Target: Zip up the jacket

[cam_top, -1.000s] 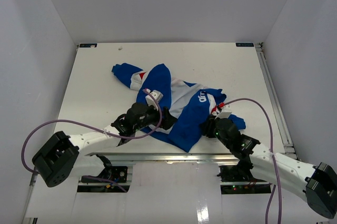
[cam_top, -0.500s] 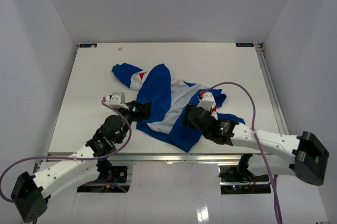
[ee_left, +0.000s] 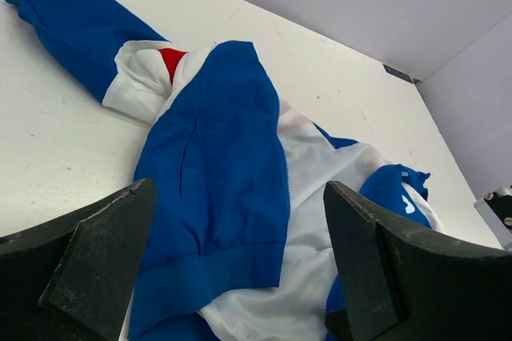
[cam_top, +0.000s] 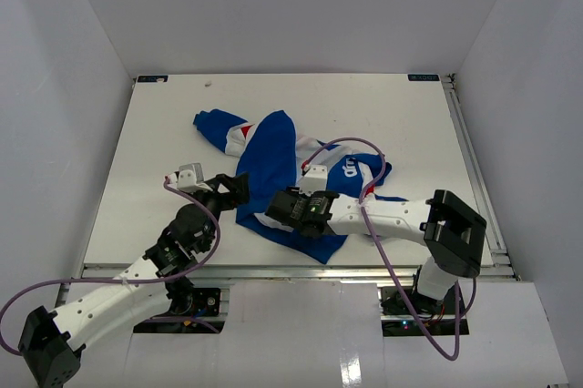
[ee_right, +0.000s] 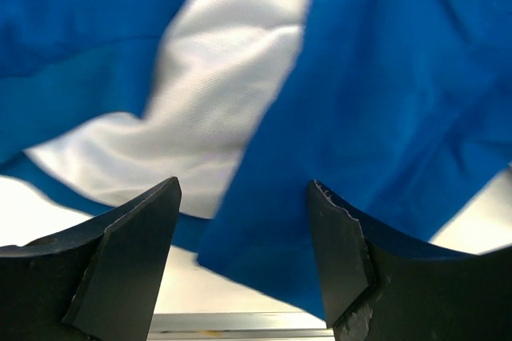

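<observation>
- The white worktop (cam_top: 383, 115) filled the floor of a white-walled enclosure, with both arms bolted at its near edge.
- The jacket (cam_top: 273, 156) lay rumpled on the worktop, a little left of the middle and nearer the arms than the far edge. It was royal blue with white panels. Its front lay open, so the white inside showed between the blue panels (ee_left: 216, 173).
- The right arm (cam_top: 392, 219) reached leftward across the near part of the jacket. The right jaws stood apart over the near hem with nothing between them. From the wrist I saw only blue and white cloth (ee_right: 384, 77) just beyond the tips; whether they touched it I could not tell.
- The left arm (cam_top: 137, 270) came in from the near left. The left jaws were spread wide, empty, just beside the jacket's left edge and facing it.
- One sleeve (cam_top: 214, 124) stretched toward the far left, flat on the worktop, with a white and red patch (ee_left: 164, 61) at the shoulder.
- A purple cable (cam_top: 346, 144) from the right arm looped above the right half of the jacket.
- White lettering (cam_top: 349, 168) showed on a blue panel at the jacket's right side, near that cable.
- A zip edge (ee_left: 282, 157) ran down the side of the large blue panel, where it met the white.
</observation>
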